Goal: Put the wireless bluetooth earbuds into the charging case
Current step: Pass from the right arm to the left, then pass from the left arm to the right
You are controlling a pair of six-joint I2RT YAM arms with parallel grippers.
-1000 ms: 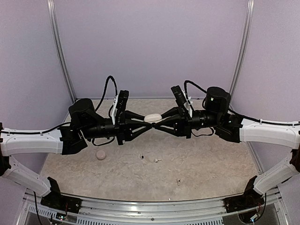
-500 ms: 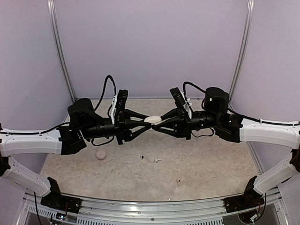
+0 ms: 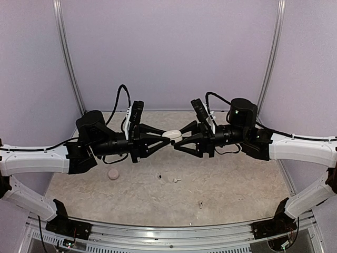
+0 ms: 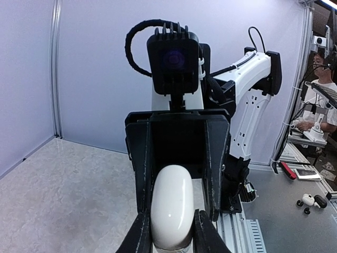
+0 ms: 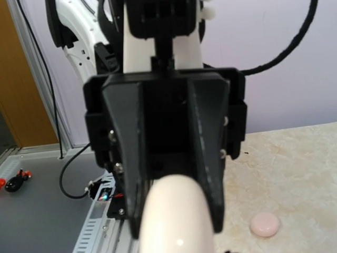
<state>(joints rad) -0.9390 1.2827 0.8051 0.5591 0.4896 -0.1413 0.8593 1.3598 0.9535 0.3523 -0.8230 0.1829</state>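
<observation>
White links (image 3: 37,159), black joints (image 3: 92,126), black cables (image 3: 122,97)

A pale beige, stone-patterned tabletop (image 3: 237,182) is enclosed by plain lilac wall panels (image 3: 168,58). Two silver metal posts (image 3: 64,52) are set where the back panel meets the side panels, and a ribbed aluminium rail (image 3: 168,233) is fixed along the near edge.

In the left wrist view, a person in a white shirt (image 4: 322,89) is seen at the far right beyond a grey bench top (image 4: 279,205), on which a red-and-black tool (image 4: 287,170) and some small black and white parts (image 4: 311,200) are laid.

In the right wrist view, an orange-brown board (image 5: 18,89) is seen at the left.
</observation>
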